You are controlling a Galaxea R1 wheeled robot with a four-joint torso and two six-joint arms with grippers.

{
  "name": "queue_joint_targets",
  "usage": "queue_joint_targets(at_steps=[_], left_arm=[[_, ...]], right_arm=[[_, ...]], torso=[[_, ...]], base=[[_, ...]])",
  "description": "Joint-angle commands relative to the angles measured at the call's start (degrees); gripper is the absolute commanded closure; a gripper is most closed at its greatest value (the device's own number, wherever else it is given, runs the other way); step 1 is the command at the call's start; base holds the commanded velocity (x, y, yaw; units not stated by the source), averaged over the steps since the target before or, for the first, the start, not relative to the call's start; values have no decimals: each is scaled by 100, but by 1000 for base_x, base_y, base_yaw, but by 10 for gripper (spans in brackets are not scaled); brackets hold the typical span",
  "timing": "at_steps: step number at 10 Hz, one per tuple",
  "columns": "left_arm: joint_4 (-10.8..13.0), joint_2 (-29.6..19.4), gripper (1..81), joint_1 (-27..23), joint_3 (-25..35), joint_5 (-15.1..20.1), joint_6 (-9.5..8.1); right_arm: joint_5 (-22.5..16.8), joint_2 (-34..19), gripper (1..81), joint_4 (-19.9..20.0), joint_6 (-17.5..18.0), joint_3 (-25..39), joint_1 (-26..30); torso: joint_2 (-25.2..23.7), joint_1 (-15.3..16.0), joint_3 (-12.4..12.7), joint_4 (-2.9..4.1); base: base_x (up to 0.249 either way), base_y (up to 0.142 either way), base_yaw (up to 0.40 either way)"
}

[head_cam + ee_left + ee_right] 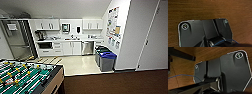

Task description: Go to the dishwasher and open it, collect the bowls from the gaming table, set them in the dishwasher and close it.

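Kitchenette beyond brown carpet [112, 82]; foosball table [27, 77] at near left; blue-lidded bins [107, 60] against right wall; white cabinets [72, 48]; posters [113, 23] above bins.

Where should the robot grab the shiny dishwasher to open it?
Probably by the top edge of the dishwasher, coming straight at its steel front from the kitchen floor. The door sits shut and upright between white cabinets, so only the front is reachable. The handle itself is too small to make out from here.

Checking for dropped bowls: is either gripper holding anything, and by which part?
Cannot be told: both wrist views look down at brown floor past the robot's own dark plates, and the fingers cannot be made out.
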Motion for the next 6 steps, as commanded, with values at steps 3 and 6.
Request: queue_joint_targets(at_steps=[3, 6], left_arm=[[257, -88, 10, -366, 141, 390, -284], [257, -88, 10, -366, 141, 390, -284]], right_arm=[[-298, -136, 10, 5, -22, 72, 291], [-298, -136, 10, 5, -22, 72, 291]], torso=[[0, 0, 0, 0], [2, 0, 0, 0]], base=[[170, -70, 0], [170, 0, 0]])
